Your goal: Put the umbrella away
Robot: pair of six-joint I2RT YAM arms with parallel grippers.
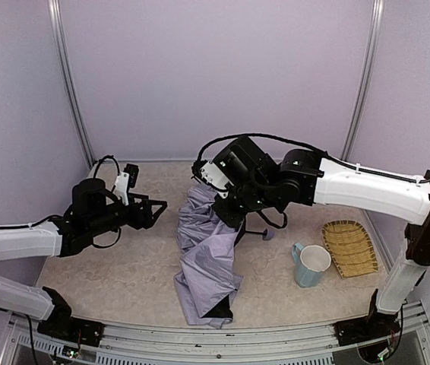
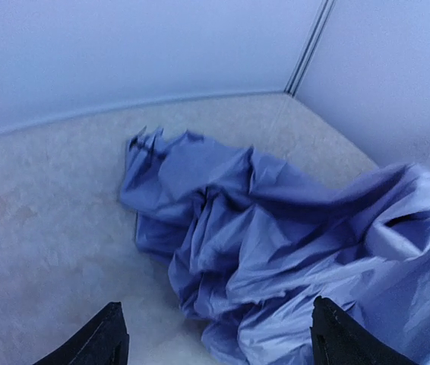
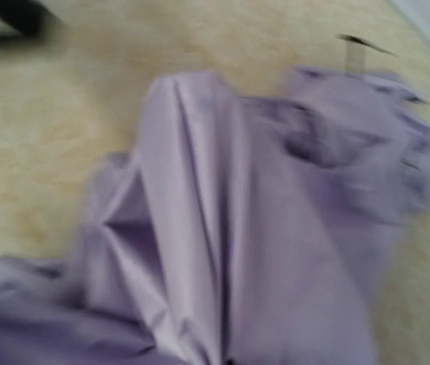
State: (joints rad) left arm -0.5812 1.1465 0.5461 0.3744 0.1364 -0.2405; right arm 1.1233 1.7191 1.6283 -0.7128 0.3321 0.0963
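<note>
A light, limp, slippery lavender umbrella [image 1: 203, 262] lies crumpled in the middle of the counter [image 1: 116, 274], its far end apparently pinched in the closed right hand [image 1: 224, 213], while the left hand [image 1: 154, 211] hovers wide open and empty beside it; the stiff black shaft [image 1: 250, 231] looks the surest hold.

Soft even light, faint shadows; right wrist view motion-blurred, umbrella [image 3: 238, 228] smeared; left wrist view bluish, also blurred.

I log: umbrella [image 1: 203, 258] lavender-grey, black lining; mug [image 1: 308, 268] pale blue, white inside; basket [image 1: 349, 247] yellow, woven; table [image 1: 124, 274] mottled beige.
</note>
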